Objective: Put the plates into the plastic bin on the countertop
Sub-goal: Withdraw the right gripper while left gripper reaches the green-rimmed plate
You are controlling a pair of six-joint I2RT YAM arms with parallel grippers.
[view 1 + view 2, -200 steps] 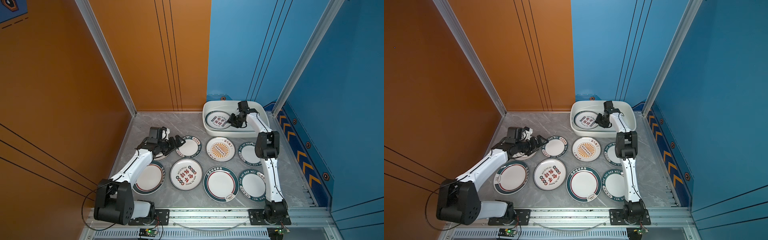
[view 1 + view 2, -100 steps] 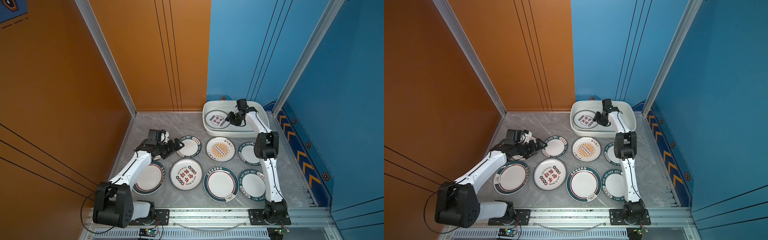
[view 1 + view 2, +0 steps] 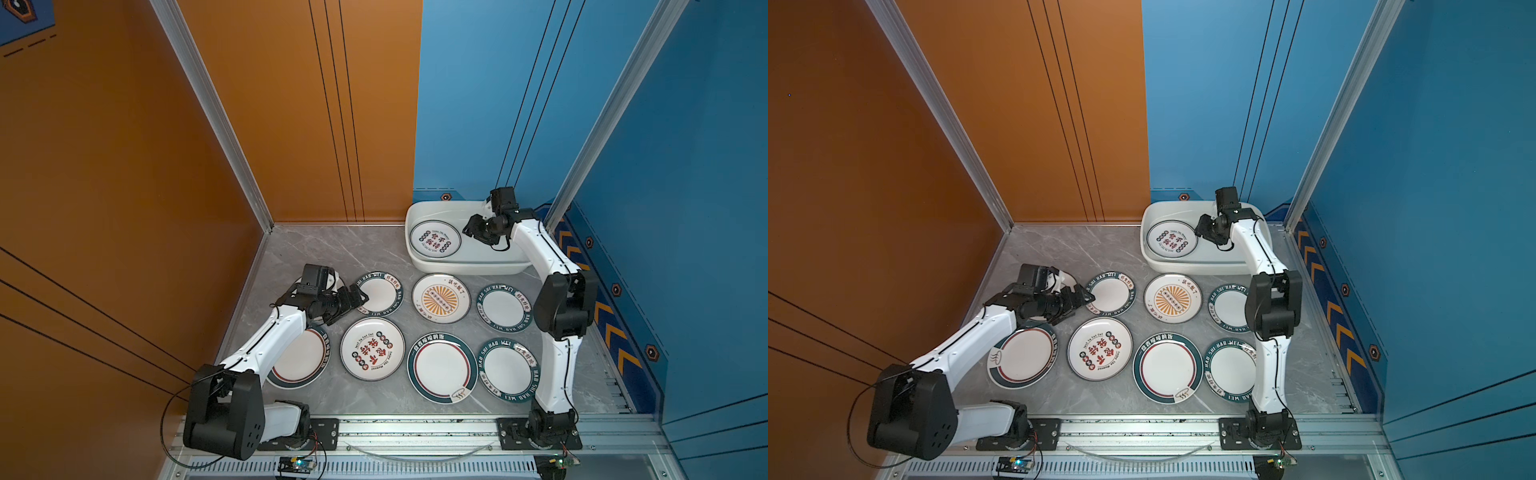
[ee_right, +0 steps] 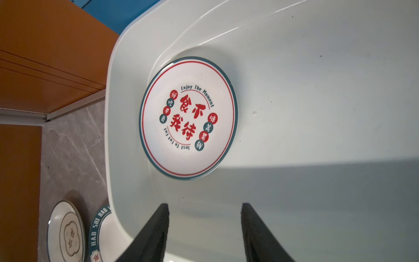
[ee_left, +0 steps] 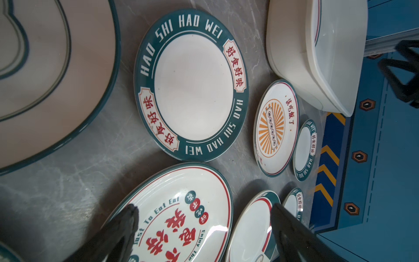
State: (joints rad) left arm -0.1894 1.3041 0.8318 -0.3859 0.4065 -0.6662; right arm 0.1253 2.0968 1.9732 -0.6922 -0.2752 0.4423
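Grey countertop [image 3: 332, 253]: both jaws gape empty, right pair drawn back from binned plate [image 3: 435, 237].

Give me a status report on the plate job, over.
Left gripper open, empty, by a green-rimmed plate. Right gripper open, empty, over the bin. One plate flat in bin, others on the countertop. Nothing in the way.

The bin [image 3: 465, 269] stands at the back right of the counter [image 3: 332, 249], with one plate [image 3: 435, 238] in its left half. The other plates [image 3: 441, 298] lie in two rows before it.
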